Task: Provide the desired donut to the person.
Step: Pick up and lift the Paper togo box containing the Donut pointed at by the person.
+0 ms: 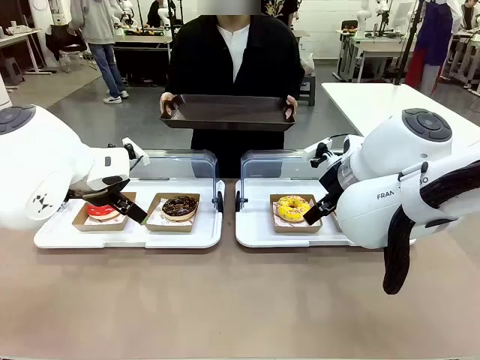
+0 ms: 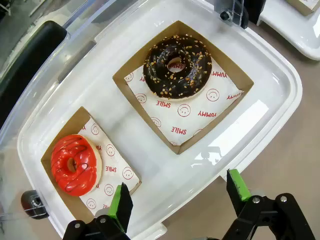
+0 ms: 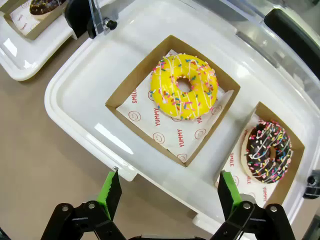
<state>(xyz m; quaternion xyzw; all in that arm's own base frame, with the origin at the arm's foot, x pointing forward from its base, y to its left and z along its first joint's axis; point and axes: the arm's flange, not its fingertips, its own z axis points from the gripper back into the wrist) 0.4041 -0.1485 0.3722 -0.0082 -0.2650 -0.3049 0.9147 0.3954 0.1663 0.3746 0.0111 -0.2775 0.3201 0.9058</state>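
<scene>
while the person (image 1: 225, 60) holds a dark tray (image 1: 227, 112) across the table (image 1: 225, 300), left gripper (image 2: 177, 186) gapes empty near the red donut (image 2: 73, 164), right gripper (image 3: 168, 181) gapes empty near the yellow donut (image 3: 184, 86).

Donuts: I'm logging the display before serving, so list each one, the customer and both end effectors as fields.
left tray: red-iced donut; chocolate donut with nuts
right tray: yellow sprinkled donut; chocolate sprinkled donut
person: holds a dark tray, far side
left end effector: open, empty
right end effector: open, empty
</scene>
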